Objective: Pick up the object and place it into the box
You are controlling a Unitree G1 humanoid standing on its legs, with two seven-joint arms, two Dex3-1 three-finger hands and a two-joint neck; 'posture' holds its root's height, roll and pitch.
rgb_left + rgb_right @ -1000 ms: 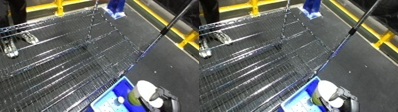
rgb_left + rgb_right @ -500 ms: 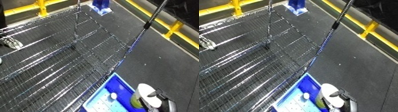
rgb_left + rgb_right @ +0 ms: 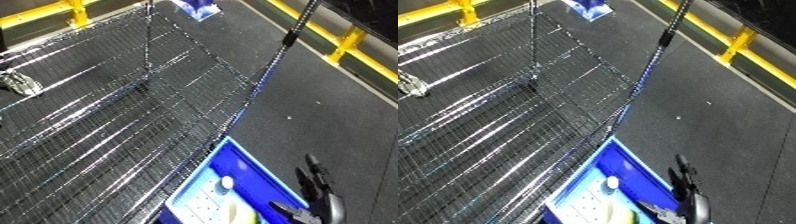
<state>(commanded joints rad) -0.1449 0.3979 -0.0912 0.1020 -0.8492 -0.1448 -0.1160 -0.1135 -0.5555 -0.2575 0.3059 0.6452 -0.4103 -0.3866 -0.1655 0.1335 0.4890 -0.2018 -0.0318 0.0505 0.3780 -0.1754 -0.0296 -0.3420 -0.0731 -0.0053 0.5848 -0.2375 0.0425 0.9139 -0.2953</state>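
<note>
Left eye view: right hand [image 3: 315, 192] enters at the lower right corner, over the dark floor [image 3: 329, 115]. Its fingers [image 3: 313, 170] run straight and lie close together, pointing up the view; nothing is held between them. Directly to the hand's left, touching or nearly touching its edge, sits the blue bin [image 3: 233, 192]. Inside the bin, left of the hand and a little lower than the fingertips, lies a small white round object [image 3: 226, 183]; a pale yellowish item [image 3: 233, 216] shows near the bottom edge, identity unclear. Beyond the bin, further left of the hand, a wire mesh shelf [image 3: 115, 125] fills most of the view. A dark pole [image 3: 298, 27] rises well ahead of the fingertips. Yellow rails [image 3: 342, 47] run ahead and to the right of the hand.

Right eye view: same hand [image 3: 687, 202] at the lower edge, fingers again straight and together, empty. Bin rim [image 3: 631, 160] just left of the fingers; white object [image 3: 611, 183] inside, left of the hand. A blue item [image 3: 589, 7] sits far ahead, at the top edge. Left hand appears in neither view.
</note>
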